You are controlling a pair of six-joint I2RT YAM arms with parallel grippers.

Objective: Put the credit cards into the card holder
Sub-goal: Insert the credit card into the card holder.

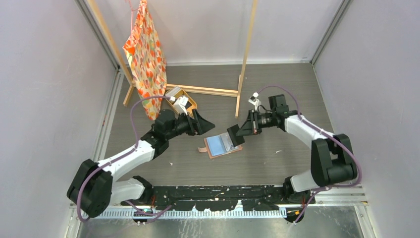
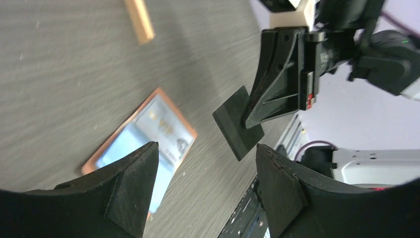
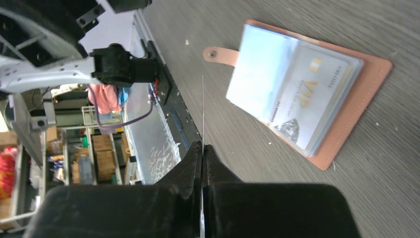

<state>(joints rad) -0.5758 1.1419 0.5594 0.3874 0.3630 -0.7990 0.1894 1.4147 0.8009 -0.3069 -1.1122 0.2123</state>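
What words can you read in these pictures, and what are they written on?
"VIP": gold letters on the silver card in a clear pocket of the open card holder.
Small print along that card's edges: too small and blurred to read.
The black card: no writing shows.
Nothing else can be read.

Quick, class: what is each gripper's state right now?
Left gripper: open, holding nothing.
Right gripper: closed on a dark credit card.

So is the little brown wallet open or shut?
Open: the card holder lies spread flat, snap tab undone, clear pockets facing up with a VIP card showing.
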